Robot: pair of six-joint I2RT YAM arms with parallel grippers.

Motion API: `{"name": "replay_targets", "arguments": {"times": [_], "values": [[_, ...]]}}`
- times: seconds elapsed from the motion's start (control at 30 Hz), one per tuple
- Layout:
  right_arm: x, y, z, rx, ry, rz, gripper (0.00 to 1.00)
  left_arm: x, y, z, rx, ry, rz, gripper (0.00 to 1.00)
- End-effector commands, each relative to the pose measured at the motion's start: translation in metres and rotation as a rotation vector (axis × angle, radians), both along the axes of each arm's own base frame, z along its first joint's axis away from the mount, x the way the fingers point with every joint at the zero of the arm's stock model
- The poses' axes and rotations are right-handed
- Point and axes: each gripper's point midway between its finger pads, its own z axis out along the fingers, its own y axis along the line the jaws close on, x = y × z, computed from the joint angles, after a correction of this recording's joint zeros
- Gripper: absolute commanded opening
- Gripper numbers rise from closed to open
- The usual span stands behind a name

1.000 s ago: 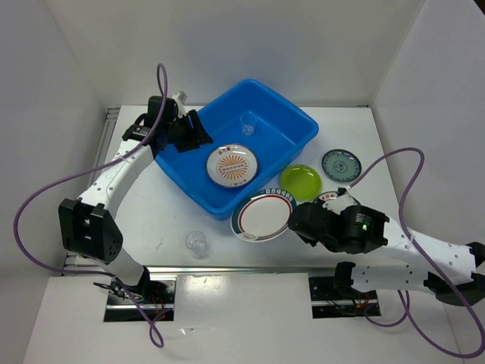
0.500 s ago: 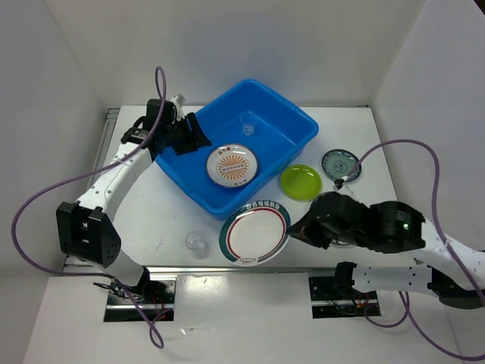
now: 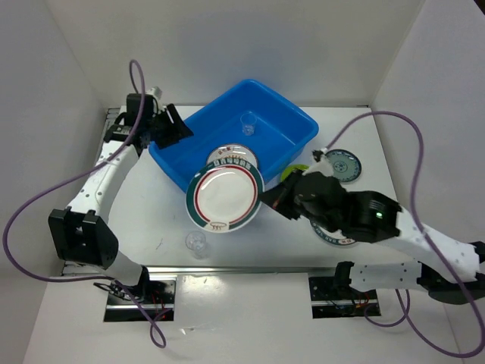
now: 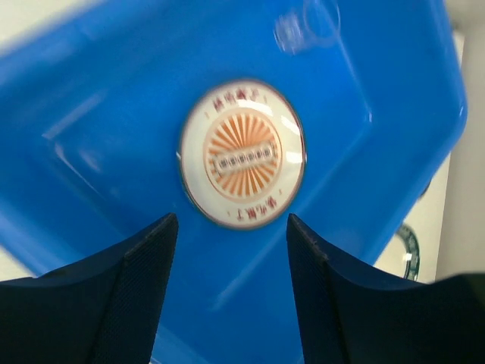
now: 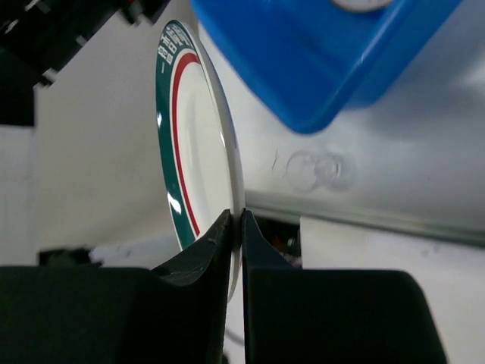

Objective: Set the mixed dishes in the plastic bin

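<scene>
Two dishes lie in the blue bin (image 3: 284,133): the orange-sunburst plate (image 4: 242,154) flat on its floor and a clear cup (image 3: 248,121) nearer the far wall. The left gripper (image 4: 231,292) hangs over the bin's left corner, fingers spread, holding nothing. From the right, the right gripper (image 5: 235,224) pinches a teal-and-red-rimmed plate (image 3: 225,199) by its edge, tilted up at the bin's near corner

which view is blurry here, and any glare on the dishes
Left wrist: motion-blurred, the plastic bin and clear cup smeared, the orange-sunburst plate soft. Right wrist: the teal-and-red-rimmed plate is fairly sharp with small glints on its rim; the right claw is dark. Top external: sharp, evenly lit.
</scene>
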Motion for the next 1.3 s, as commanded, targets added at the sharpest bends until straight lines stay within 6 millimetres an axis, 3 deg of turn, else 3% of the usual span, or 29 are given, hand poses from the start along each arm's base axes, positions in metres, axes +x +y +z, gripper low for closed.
{"name": "replay_targets", "arguments": {"times": [0.0,0.2,0.4,0.47,0.57,0.6,0.7,0.8,0.83,0.97,1.07,1.13,1.17,1.27], "values": [[0.055,0.015,0.033,0.048,-0.198,-0.138,0.01,0.008,0.023,0.055,0.011,-0.144,0.058,0.67],[0.131,-0.010,0.014,-0.073,-0.253,-0.302,0.01,0.004,0.022,0.055,0.005,-0.151,0.051,0.67],[0.197,-0.033,-0.028,-0.192,-0.219,-0.325,0.01,0.000,0.017,0.053,-0.014,-0.152,0.023,0.67],[0.211,-0.032,-0.034,-0.209,-0.233,-0.318,0.01,0.001,0.013,0.055,-0.026,-0.162,0.006,0.67],[0.244,-0.033,-0.057,-0.276,-0.199,-0.295,0.01,0.002,0.011,0.045,-0.030,-0.141,-0.003,0.67],[0.256,-0.031,-0.076,-0.325,-0.177,-0.284,0.01,0.002,0.011,0.045,-0.030,-0.141,-0.003,0.67],[0.277,-0.025,-0.096,-0.362,-0.152,-0.257,0.01,0.001,0.011,0.038,-0.029,-0.131,-0.003,0.67],[0.292,-0.023,-0.108,-0.371,-0.138,-0.247,0.01,0.003,0.011,0.032,-0.028,-0.121,-0.003,0.67],[0.296,-0.018,-0.122,-0.390,-0.117,-0.225,0.01,0.002,0.011,0.027,-0.027,-0.109,-0.003,0.67],[0.307,0.000,-0.149,-0.401,-0.081,-0.149,0.01,0.006,0.010,0.021,-0.031,-0.098,-0.010,0.67],[0.311,0.003,-0.161,-0.413,-0.063,-0.145,0.01,0.006,0.009,0.013,-0.029,-0.080,-0.010,0.67],[0.316,0.002,-0.157,-0.413,-0.069,-0.139,0.01,0.008,0.009,0.015,-0.030,-0.089,-0.010,0.67],[0.317,0.002,-0.171,-0.433,-0.039,-0.132,0.01,0.008,0.009,0.015,-0.030,-0.089,-0.010,0.67],[0.318,0.002,-0.187,-0.450,-0.003,-0.105,0.01,0.010,0.009,0.008,-0.029,-0.080,-0.010,0.67]]}}
